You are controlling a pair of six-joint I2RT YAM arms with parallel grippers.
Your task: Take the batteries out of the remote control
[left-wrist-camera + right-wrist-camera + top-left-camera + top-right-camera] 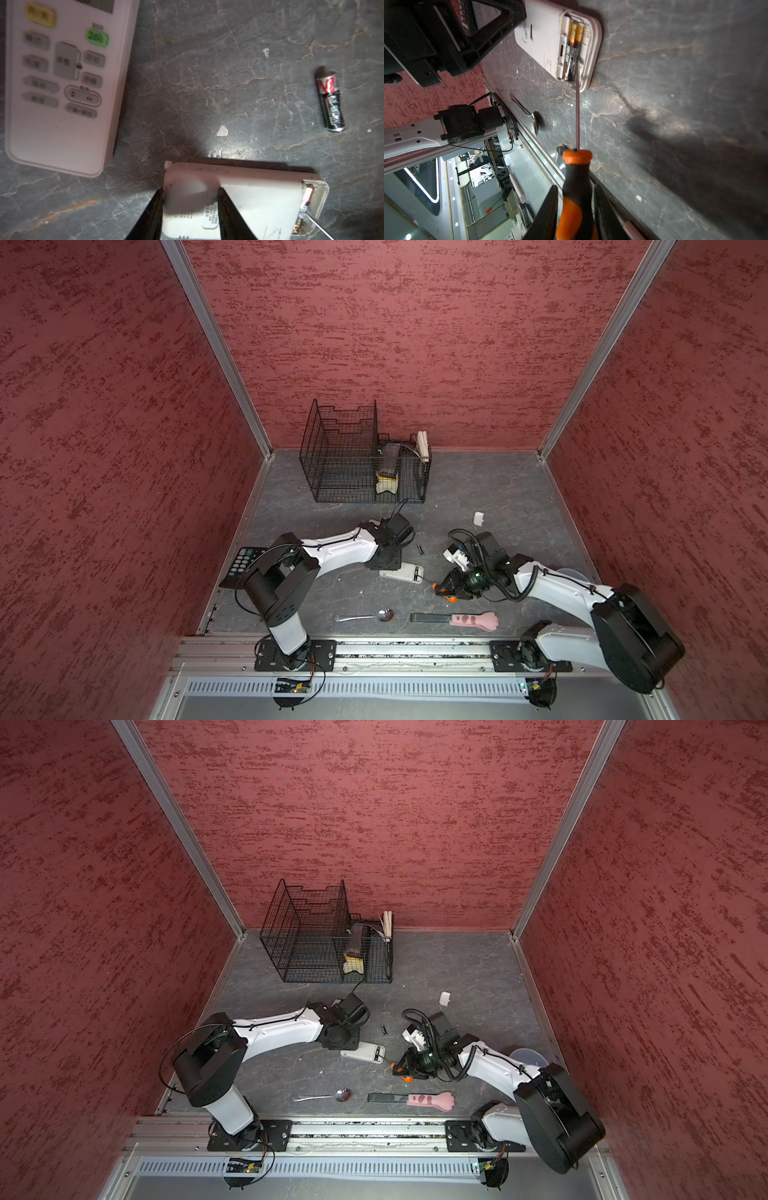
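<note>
The white remote control point(401, 572) point(363, 1051) lies back-up, its battery bay open at the right end. Two batteries point(572, 47) sit side by side in the bay. A third battery point(420, 549) point(330, 101) lies loose on the table beyond it. My left gripper point(190, 188) is part open at the remote's closed end, one finger at the end edge and one on its back. My right gripper point(576, 187) is shut on the orange-and-black screwdriver point(577, 166). Its thin shaft reaches into the bay beside the batteries.
A second white remote point(62, 83) lies face-up close to my left gripper. A black keypad point(243, 566) sits at the left edge. There is a wire basket point(365, 460) at the back, a spoon point(374, 616) and a pink paw tool point(457, 620) in front, and a small white block point(478, 518).
</note>
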